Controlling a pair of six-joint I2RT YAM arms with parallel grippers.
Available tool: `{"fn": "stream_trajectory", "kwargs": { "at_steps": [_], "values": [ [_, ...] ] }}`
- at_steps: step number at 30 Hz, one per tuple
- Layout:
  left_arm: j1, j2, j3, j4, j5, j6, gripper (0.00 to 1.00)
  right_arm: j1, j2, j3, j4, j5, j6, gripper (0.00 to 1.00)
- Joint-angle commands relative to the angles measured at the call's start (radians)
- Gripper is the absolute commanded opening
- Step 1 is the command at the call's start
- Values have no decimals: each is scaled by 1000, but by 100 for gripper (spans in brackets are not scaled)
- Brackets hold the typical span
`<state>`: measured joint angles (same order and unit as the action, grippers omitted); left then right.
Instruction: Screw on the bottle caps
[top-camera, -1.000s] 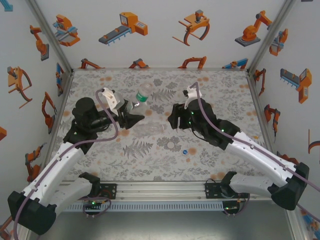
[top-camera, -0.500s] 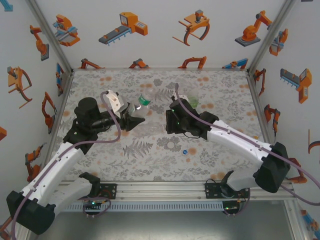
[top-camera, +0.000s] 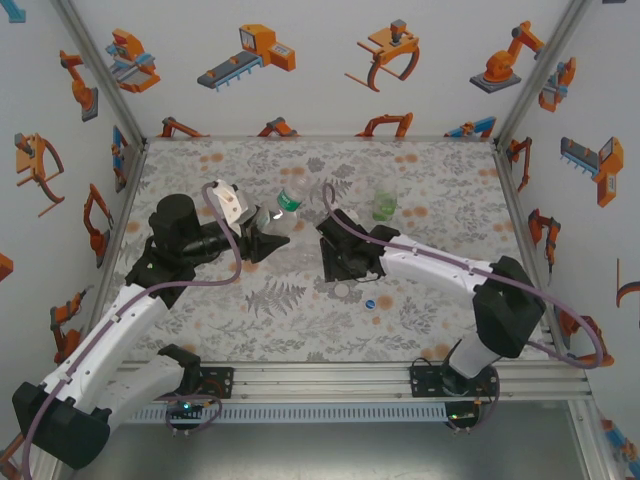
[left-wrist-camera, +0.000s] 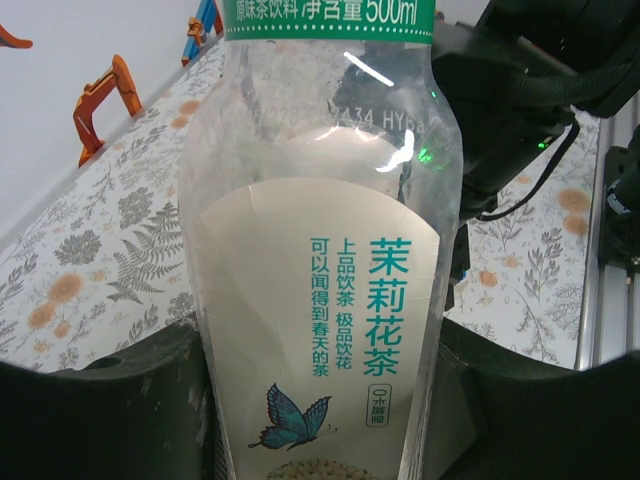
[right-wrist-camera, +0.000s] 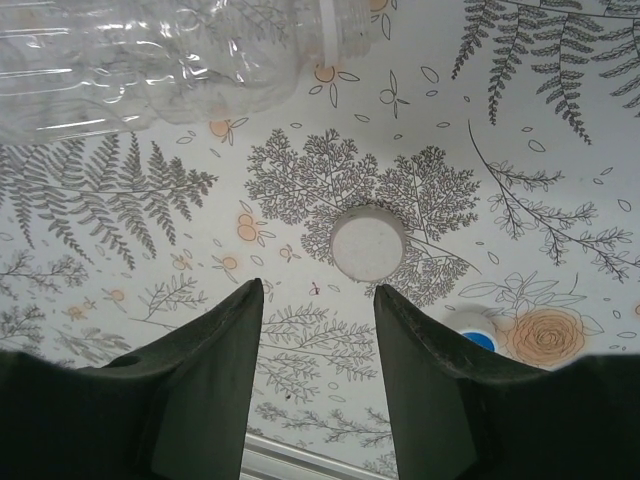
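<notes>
Step in hand: fetching a cap, as I judge it. One bottle is held ready, and the cap for it is not yet picked up.
Left end effector (top-camera: 262, 237): clamped on the body of the jasmine-tea bottle (left-wrist-camera: 320, 300), which I hold tilted off the bench (top-camera: 250, 320).
Right end effector (right-wrist-camera: 315, 295): fingers parted with nothing between them, low over the bench.
White cap (right-wrist-camera: 368, 243): lying flat and free, just ahead of my right fingertips and roughly in line with the gap.
Blue cap (right-wrist-camera: 478, 335): just beside the white one, partly hidden behind one finger.
Other bottles: a colourless bottle (right-wrist-camera: 150, 60) lies on its side beyond the cap. A green-tinted bottle (top-camera: 384, 205) stands upright, well apart.
Next move: ease forward until the fingers straddle the white cap. Close across its rim without nudging the blue cap, then lift and carry it to the held bottle's neck.
</notes>
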<state>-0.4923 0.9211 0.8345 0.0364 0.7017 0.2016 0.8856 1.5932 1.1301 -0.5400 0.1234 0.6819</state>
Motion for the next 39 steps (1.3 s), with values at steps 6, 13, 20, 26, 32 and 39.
{"fn": "stream_trajectory", "kwargs": {
  "at_steps": [6,13,20,26,32,39],
  "values": [
    [-15,-4,31,1,-3,25,0,7,44,-30,-49,30,41,50],
    [-24,2,30,-4,-21,32,0,7,93,-25,-71,64,63,52],
    [-26,-10,26,0,-31,32,0,6,148,0,-77,76,75,54],
    [-25,7,32,2,-27,22,0,7,180,16,-72,74,77,54],
    [-26,10,31,-1,-30,25,0,7,195,18,-28,41,76,54],
    [-26,15,32,-3,-30,26,0,7,203,26,-21,51,68,54]
  ]
}}
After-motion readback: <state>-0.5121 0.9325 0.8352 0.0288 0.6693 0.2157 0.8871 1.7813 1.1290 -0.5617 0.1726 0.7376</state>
